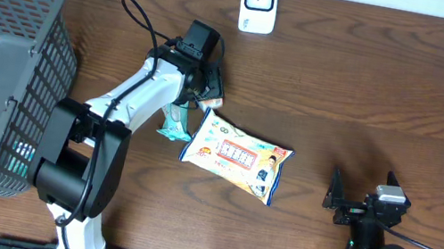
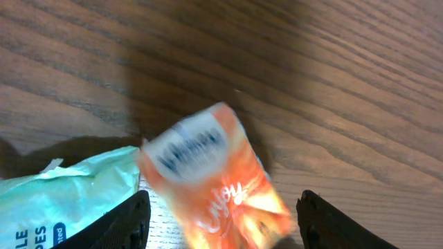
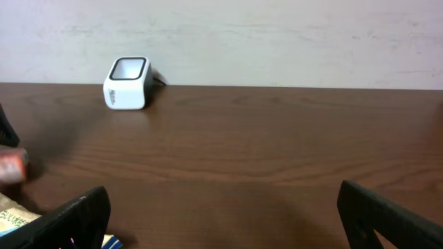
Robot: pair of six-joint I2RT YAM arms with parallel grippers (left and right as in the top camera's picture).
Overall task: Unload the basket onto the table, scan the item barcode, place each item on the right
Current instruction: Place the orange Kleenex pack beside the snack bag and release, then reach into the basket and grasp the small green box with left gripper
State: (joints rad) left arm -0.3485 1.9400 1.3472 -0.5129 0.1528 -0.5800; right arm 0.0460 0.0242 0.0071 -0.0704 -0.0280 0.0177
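My left gripper [image 2: 223, 204] has its jaws parted. The orange packet [image 2: 214, 183] sits between them, badly blurred. I can't tell whether either finger [image 2: 131, 225] touches it, and its lower end is cut off by the frame. Just left of those jaws a teal packet [image 2: 66, 200] runs out of view. From overhead, the arm hides most of the orange packet, and a larger packet lies near the jaws. My right gripper [image 3: 223, 197] stands wide open on nothing. The white barcode scanner [image 3: 128, 83] is well ahead of its jaws, off to their left.
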